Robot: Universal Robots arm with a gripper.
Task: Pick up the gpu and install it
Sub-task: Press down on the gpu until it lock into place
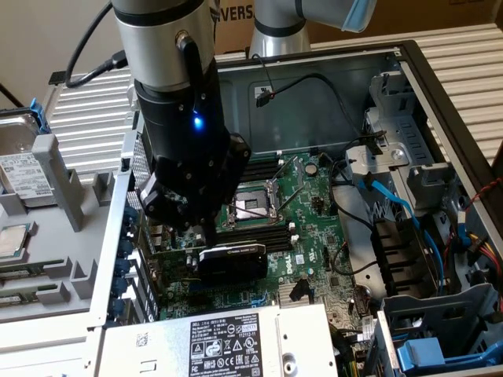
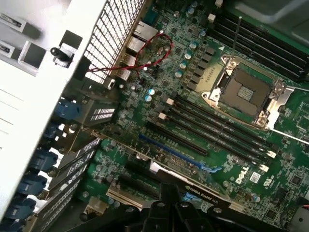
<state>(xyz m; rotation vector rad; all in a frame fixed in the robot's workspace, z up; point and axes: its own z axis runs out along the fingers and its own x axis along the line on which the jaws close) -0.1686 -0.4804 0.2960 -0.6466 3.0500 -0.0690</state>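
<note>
One black-shrouded gpu (image 1: 232, 260) in green motherboard (image 1: 314, 228), claw (image 1: 206, 236) above

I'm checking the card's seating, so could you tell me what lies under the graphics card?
Under the graphics card lies the green motherboard with its expansion slots. The gripper sits at its top edge. The card's body covers the slot beneath it, so contact there cannot be seen.

The arm's pincer (image 1: 206, 236) hangs inside the open computer case (image 1: 440, 94), directly above the gpu (image 1: 232, 261). The gpu stands on edge on the green motherboard (image 1: 314, 228), below the empty processor socket (image 1: 250, 206). The power supply (image 1: 228, 342) lies nearest the camera.
</note>
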